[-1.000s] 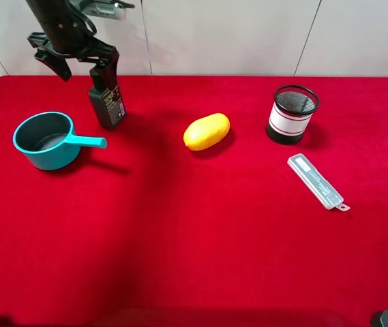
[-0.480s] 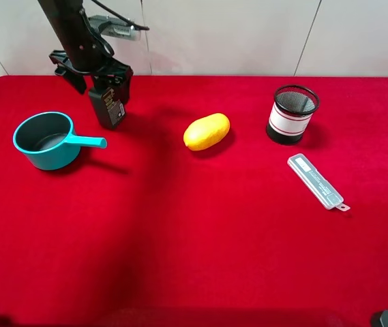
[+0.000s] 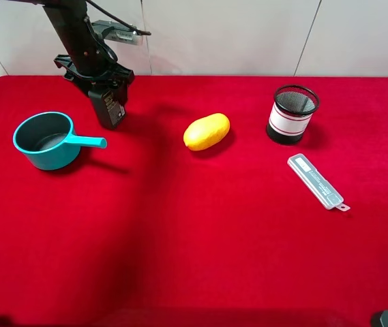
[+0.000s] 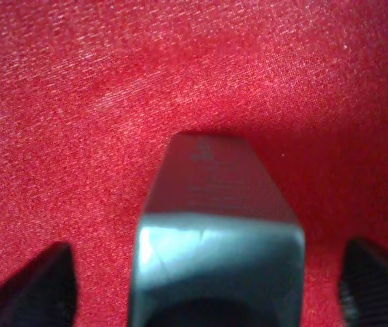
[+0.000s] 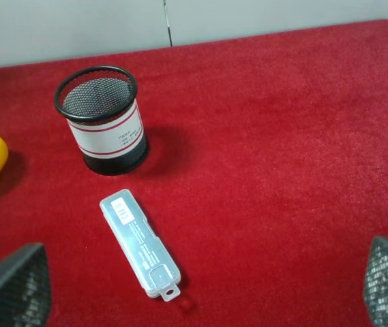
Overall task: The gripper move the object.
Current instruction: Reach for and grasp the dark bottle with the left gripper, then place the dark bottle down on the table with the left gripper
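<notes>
The object [image 3: 110, 107] stands on its base at the rear left of the red table [image 3: 200, 238], near the teal pan [image 3: 42, 140]; its long axis runs about upright, one end up inside the left gripper [image 3: 102, 79]. In the left wrist view the fingers [image 4: 33, 289] flank it with red showing on both sides, apart and not touching; the right gripper [image 5: 200, 293] is part open, well to the near side of the grey case [image 5: 139, 242].

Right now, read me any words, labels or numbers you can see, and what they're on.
Black block: print too small to read.
Mesh cup: small print on its white band, too blurred.
Flat case: faint print, unreadable.
Nothing legible elsewhere.
</notes>
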{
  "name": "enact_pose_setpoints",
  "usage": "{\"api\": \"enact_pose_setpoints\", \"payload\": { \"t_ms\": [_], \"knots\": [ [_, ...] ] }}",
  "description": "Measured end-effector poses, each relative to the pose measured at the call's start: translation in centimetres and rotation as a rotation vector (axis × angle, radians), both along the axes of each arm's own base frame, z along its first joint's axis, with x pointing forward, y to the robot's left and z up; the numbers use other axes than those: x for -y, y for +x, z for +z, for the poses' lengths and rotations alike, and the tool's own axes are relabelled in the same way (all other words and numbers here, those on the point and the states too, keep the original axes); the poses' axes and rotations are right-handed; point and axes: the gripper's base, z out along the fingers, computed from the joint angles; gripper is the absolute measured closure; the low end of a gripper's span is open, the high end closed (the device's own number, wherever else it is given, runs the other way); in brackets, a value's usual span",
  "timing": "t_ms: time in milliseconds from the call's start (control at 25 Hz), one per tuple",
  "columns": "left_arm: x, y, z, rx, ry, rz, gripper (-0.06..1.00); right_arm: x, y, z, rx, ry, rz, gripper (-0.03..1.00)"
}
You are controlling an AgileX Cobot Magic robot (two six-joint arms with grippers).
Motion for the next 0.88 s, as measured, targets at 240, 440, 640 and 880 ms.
{"api": "enact_pose_setpoints", "payload": {
  "t_ms": [240,440,640,880],
  "knots": [
    [-0.06,0.02,0.01,0.003,0.009,-0.006,0.52,0.00,0.00,0.00,0.000,0.000,0.000,0.27],
    [-0.06,0.01,0.01,0.001,0.009,-0.006,0.52,0.00,0.00,0.00,0.000,0.000,0.000,0.27],
    [-0.06,0.01,0.01,0.001,0.009,-0.006,0.52,0.00,0.00,0.00,0.000,0.000,0.000,0.27],
    [-0.06,0.02,0.03,0.002,0.009,-0.006,0.52,0.00,0.00,0.00,0.000,0.000,0.000,0.27]
  ]
}}
